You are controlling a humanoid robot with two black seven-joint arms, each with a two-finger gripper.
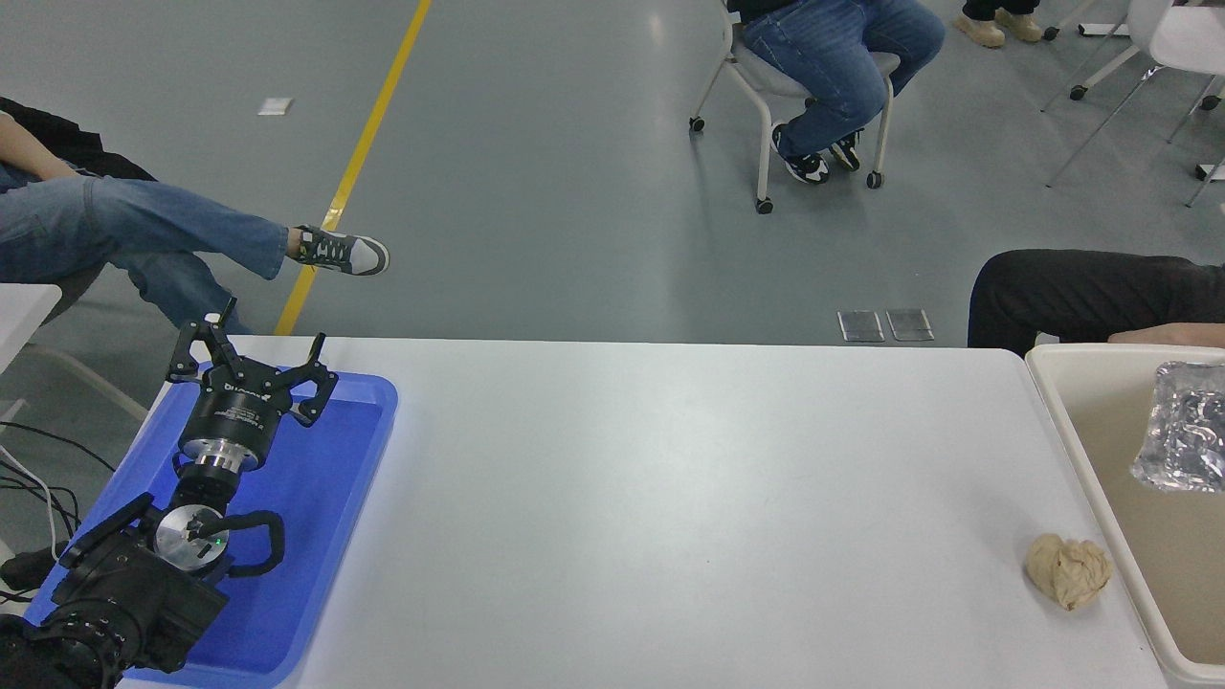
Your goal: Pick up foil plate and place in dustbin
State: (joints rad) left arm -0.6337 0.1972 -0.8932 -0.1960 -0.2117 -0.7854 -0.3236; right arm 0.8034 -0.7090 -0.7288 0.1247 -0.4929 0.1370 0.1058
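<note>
One foil plate (1185, 429) over dustbin (1072, 440), held in right jaws.

Left claw (251, 356) parked (fingers spread)

the only print to be seen is a short line of white lettering on the black body of the left tool (251, 366), which hangs over the blue tray (316, 498), and it is too small and blurred to make out. two small grey plates (885, 325) set in the floor past the tabletop's (670, 478) far edge carry no marks that can be read. nothing else has writing on it.
</note>
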